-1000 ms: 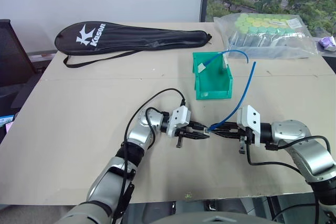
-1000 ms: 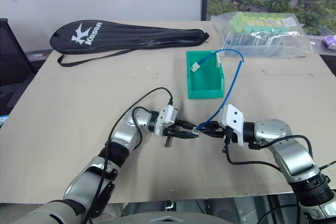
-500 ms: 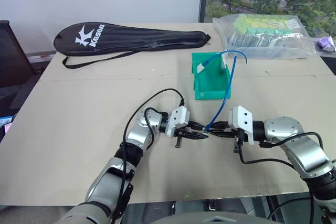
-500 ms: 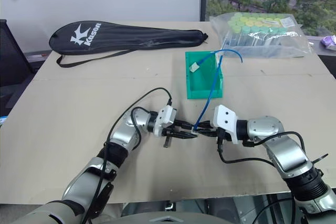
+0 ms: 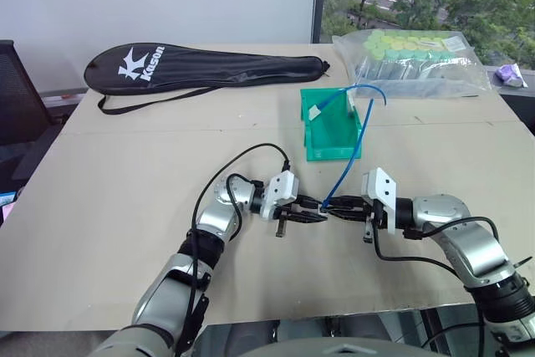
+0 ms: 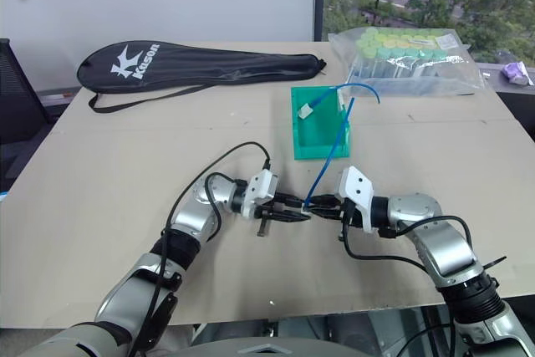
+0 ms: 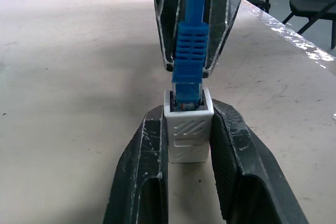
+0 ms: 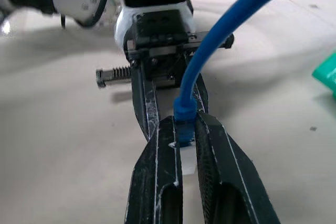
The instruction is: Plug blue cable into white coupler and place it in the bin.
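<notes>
Right gripper (image 5: pixel 338 204) edged leftward; racket bag (image 5: pixel 209 65) reads "Kason".

A black Kason racket cover (image 5: pixel 209 64) lies along the table's (image 5: pixel 109 232) far edge toward the left, its strap trailing beside it. At the far right corner sits a clear bag of green-capped tubes (image 5: pixel 410 60). A black chair (image 5: pixel 15 89) stands off the left edge.

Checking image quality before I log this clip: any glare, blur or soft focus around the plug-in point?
Left wrist view: the white coupler and blue cable plug are sharp, the far chairs soft, with glare along the table edge. Right wrist view: the fingers are crisp, the left gripper behind them slightly soft. Head views: even daylight, and soft shadows under both arms.
</notes>
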Controlling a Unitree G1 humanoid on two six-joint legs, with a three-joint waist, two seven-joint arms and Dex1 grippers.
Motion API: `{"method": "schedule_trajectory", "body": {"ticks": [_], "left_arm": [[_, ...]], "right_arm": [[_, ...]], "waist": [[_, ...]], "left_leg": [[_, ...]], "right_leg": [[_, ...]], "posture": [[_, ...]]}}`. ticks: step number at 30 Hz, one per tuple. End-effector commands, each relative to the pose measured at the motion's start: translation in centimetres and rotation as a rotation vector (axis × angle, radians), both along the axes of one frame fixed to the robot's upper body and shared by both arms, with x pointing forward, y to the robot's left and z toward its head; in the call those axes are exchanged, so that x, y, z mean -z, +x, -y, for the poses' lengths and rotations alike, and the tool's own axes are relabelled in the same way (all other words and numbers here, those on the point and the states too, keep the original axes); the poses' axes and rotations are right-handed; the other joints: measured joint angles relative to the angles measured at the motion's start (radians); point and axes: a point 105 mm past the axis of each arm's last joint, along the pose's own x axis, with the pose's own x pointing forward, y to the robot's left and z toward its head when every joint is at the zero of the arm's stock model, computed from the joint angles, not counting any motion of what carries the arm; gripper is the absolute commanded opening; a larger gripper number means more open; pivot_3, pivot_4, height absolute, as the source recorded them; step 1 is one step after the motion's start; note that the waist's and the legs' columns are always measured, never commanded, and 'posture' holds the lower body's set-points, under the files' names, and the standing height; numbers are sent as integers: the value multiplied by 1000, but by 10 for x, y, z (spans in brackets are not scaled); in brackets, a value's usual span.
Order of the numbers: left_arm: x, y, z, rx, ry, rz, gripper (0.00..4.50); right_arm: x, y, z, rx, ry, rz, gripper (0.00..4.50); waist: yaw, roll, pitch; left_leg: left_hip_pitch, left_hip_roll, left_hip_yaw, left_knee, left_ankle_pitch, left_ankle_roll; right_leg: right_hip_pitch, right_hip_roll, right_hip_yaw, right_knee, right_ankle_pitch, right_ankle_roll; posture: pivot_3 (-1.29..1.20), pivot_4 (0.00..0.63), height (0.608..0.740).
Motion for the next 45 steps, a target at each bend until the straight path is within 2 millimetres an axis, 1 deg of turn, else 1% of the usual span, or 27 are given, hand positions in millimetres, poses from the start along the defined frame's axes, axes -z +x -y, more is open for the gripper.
{"method": "schedule_trajectory", "body": {"ticks": [1,5,6,7,8,9,11,12,13,15,17,19,20,21,23,25,28,29,31,34,38,39,40,42,44,45], "left_arm": [[7,-12,7,66,22,-18,514],[7,-8,7,38,32,-28,514],[8,-7,7,32,37,-33,1523],[8,-6,6,19,44,-27,2078],[8,-4,6,6,51,-14,2495],[8,-3,6,-1,54,-5,2792],[7,-5,2,-2,52,9,3844],[4,-6,0,-6,45,14,4255],[2,-7,-3,-11,37,15,4255],[-5,-8,-11,-41,23,12,4255],[-14,-9,-20,-95,-3,-3,4255],[-36,-3,-29,-209,-69,-16,4255],[-48,1,-33,-271,-94,-9,4255],[-55,2,-36,-311,-106,-6,4255],[-73,10,-42,-447,-117,17,4255],[-93,19,-47,-597,-136,40,4255],[-112,22,-47,-719,-147,50,4255],[-116,21,-45,-735,-146,48,4255],[-125,21,-44,-775,-142,41,4255],[-134,26,-46,-844,-123,30,4255],[-141,29,-47,-879,-108,30,4255],[-141,29,-46,-882,-108,27,4276],[-143,30,-46,-889,-110,25,4276],[-144,32,-46,-899,-110,28,4285],[-146,33,-46,-904,-114,28,4285],[-146,32,-46,-907,-114,28,4285]], "right_arm": [[-27,3,-2,-19,28,101,0],[-30,3,-4,-30,24,108,0],[-30,3,-4,-31,20,111,0],[-28,3,-4,-33,7,116,0],[-27,3,-3,-34,-8,121,0],[-25,4,-1,-34,-25,126,0],[-23,6,2,-24,-47,144,0],[-23,7,3,-21,-51,153,0],[-25,7,4,-21,-51,161,0],[-36,7,4,-13,-14,176,0],[-52,7,2,-2,58,177,0],[-72,10,0,10,157,148,0],[-79,13,1,17,189,135,0],[-83,15,1,23,207,125,0],[-88,28,5,45,197,117,0],[-98,47,11,88,219,105,0],[-111,74,15,126,248,83,0],[-113,80,16,129,250,79,0],[-116,101,16,153,217,68,0],[-119,130,18,200,193,32,0],[-122,155,13,242,181,-5,0],[-122,160,11,254,178,-13,367],[-123,166,11,283,175,-11,367],[-124,180,16,375,169,4,1307],[-128,192,27,485,173,38,2228],[-130,194,32,515,181,48,2825]], "waist": [[0,0,0],[1,0,1],[1,0,1],[1,1,2],[1,1,2],[2,1,2],[6,1,2],[7,1,2],[5,1,2],[-1,1,3],[-8,1,4],[-12,2,7],[-12,2,8],[-11,2,9],[-9,1,11],[-6,1,12],[-7,1,14],[-6,1,14],[-7,1,16],[-10,2,20],[-11,2,21],[-11,3,22],[-11,3,23],[-12,3,24],[-9,3,24],[-8,3,24]], "left_leg": [[0,0,0,0,0,0],[-1,0,1,0,0,0],[-2,-1,1,0,0,0],[-2,-1,2,0,0,0],[-2,-1,2,0,0,0],[-1,-1,2,0,0,0],[-2,-1,2,0,0,0],[-2,-1,3,0,0,0],[-2,-1,3,0,0,0],[-2,0,5,-1,0,1],[-4,1,5,-1,0,1],[-5,2,5,-1,0,1],[-7,3,5,-1,0,1],[-8,4,5,0,0,1],[-8,4,4,1,0,1],[-9,3,3,1,0,1],[-10,1,4,2,0,1],[-11,0,3,2,0,1],[-12,-1,3,1,0,1],[-13,-4,3,1,0,1],[-13,-4,3,0,0,1],[-13,-4,3,0,0,1],[-14,-4,3,-1,0,0],[-14,-4,3,-1,0,0],[-14,-3,4,-1,0,0],[-15,-3,3,-2,0,-1]], "right_leg": [[0,0,0,0,0,0],[-1,0,1,-1,0,0],[-1,-1,1,-1,0,0],[-1,-1,1,-1,0,0],[-2,-1,2,-1,0,0],[-2,-1,2,-1,0,0],[-2,-1,2,-1,0,0],[-2,-1,2,-1,0,0],[-2,-1,2,-2,0,0],[-3,-1,4,-2,0,0],[-6,-1,4,-1,0,0],[-8,-1,4,1,0,0],[-9,0,4,1,0,0],[-10,0,4,2,0,1],[-10,0,3,3,2,4],[-10,-1,2,2,2,4],[-10,-1,3,1,3,4],[-10,-2,3,1,3,5],[-11,-2,3,0,3,5],[-12,-1,2,0,3,5],[-13,-1,2,0,3,5],[-14,-1,2,0,3,5],[-14,-1,3,1,3,5],[-15,-1,3,1,3,5],[-15,-2,3,0,3,5],[-15,-2,2,0,3,5]], "posture": [[0,150,740],[0,150,740],[0,150,740],[0,150,740],[0,150,740],[0,150,740],[0,150,740],[0,150,740],[0,150,740],[0,150,740],[0,150,740],[0,150,740],[0,150,740],[0,150,740],[0,150,740],[0,150,740],[0,150,740],[0,150,740],[0,150,740],[0,150,740],[0,150,740],[0,150,740],[0,150,740],[0,150,740],[0,150,740],[0,150,740]]}}
